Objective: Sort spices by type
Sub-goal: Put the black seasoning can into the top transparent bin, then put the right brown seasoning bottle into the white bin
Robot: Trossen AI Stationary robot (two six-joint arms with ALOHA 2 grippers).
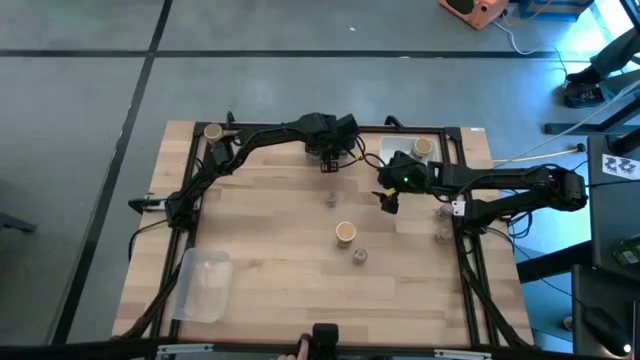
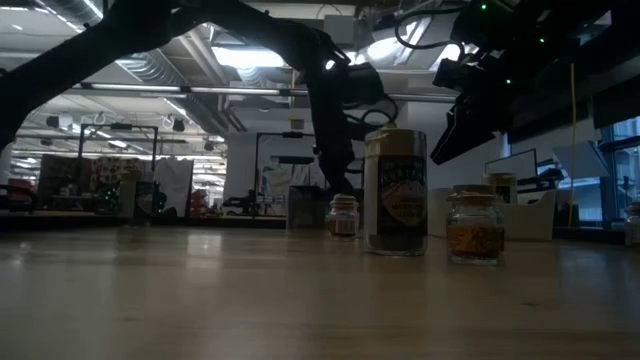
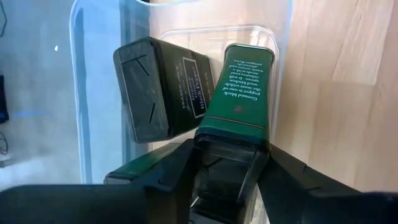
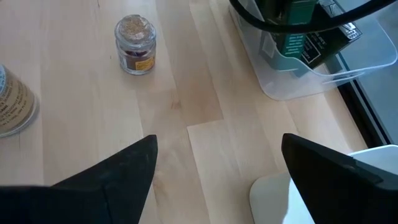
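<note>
Where the high view's lower centre shows the tabletop (image 1: 270, 260), a round tan-topped jar (image 1: 345, 232) stands with a tiny greyish jar (image 1: 360, 256) just beside it toward the frame's bottom. Another tiny jar (image 1: 331, 200) sits above them, and what look like two more stand at centre right (image 1: 441, 212), (image 1: 442, 236). Two further tan-topped jars show in the upper left (image 1: 212, 131) and upper right (image 1: 423, 147). That makes three tan-topped and four or so tiny ones; the count is uncertain.

Farther up, the right end effector (image 1: 388, 203) hovers with fingers spread, holding nothing. At top centre, the left end effector (image 3: 231, 163) pinches a green boxy spice tin (image 3: 239, 93) by its upper end, over a clear plastic tray (image 3: 93, 74) where a second, dark boxy tin (image 3: 163, 87) lies on its side.

The tins likely handle as light, rigid and smooth, so flat sides give the surest hold. Tiny jars look like glass: fragile, easily tipped, best gripped around the body.
</note>
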